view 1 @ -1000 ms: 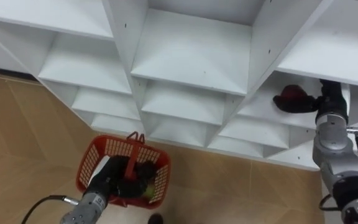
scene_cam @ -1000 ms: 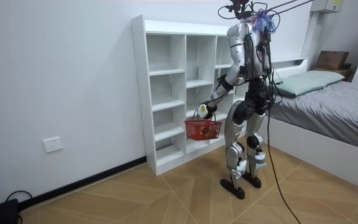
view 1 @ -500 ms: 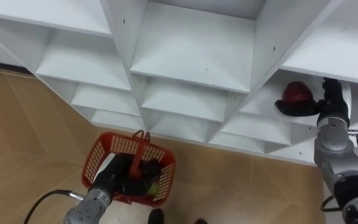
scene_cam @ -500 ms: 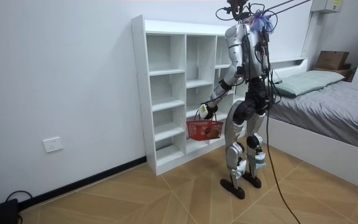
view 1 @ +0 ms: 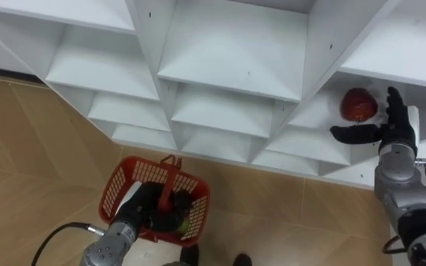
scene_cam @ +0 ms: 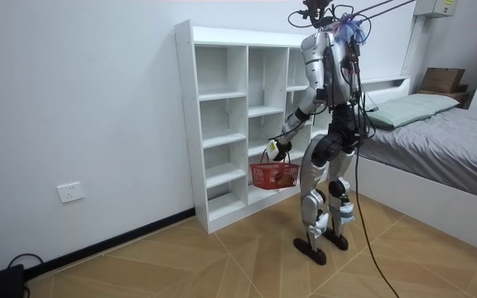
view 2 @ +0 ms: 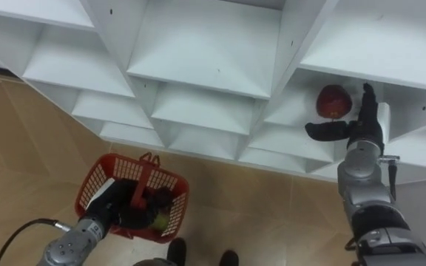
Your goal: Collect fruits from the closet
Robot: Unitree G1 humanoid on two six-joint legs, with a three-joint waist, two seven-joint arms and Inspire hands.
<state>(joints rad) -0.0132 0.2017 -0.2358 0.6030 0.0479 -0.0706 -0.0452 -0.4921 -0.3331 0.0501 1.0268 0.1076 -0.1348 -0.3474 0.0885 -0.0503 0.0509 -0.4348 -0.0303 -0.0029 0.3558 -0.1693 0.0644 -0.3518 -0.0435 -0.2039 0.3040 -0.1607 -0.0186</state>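
While my left robot hand point(view 1: 140, 213) curls round the handle of the red latticed plastic basket point(view 1: 118, 186), a green fruit point(view 1: 186, 221) inside, my right robot hand point(view 1: 394, 131) is spread beside the round, glossy red fruit point(view 1: 359, 104) on the smooth white closet point(view 1: 228, 59) shelf.

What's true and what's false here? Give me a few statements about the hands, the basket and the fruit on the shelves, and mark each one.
1. The left hand holds the red basket by its handle. True.
2. The right hand is closed round the red fruit. False: its fingers are straight and spread beside the fruit.
3. The basket is empty. False: something greenish lies in it.
4. The red fruit sits in the right-hand column of the shelf unit. True.
5. The basket stands on the floor. False: it hangs from the left hand, above the floor.
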